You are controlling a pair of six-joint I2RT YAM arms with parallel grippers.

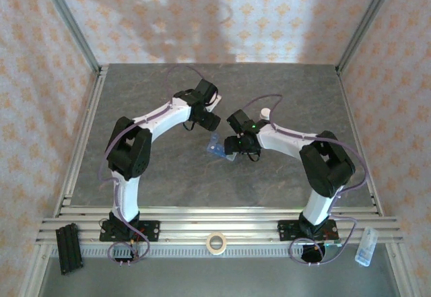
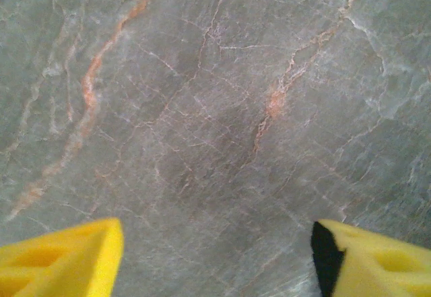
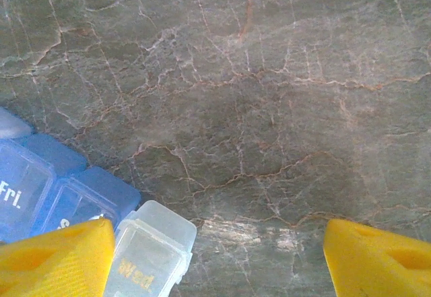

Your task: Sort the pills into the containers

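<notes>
The containers are a strip of translucent blue compartments point(image 3: 40, 189) at the lower left of the right wrist view; one is marked "Fri.". A paler clear compartment marked "Wed." point(image 3: 151, 253) lies beside them. From above, the strip point(image 1: 215, 147) is a small blue patch at mid-table. My right gripper point(image 3: 219, 260) is open just above the table. Its left fingertip point(image 3: 60, 256) is next to the clear compartment, and bare marble fills the rest of the gap. My left gripper point(image 2: 215, 263) is open over bare marble, just behind the strip point(image 1: 209, 122). The pills are out of view.
A small white-capped object point(image 1: 264, 114) stands behind the right arm. On the front rail lie a tape roll point(image 1: 215, 243), a black block point(image 1: 67, 246) and a clear container point(image 1: 363, 246). Metal posts and patterned walls point(image 1: 40, 75) close in the marble table point(image 1: 168, 176).
</notes>
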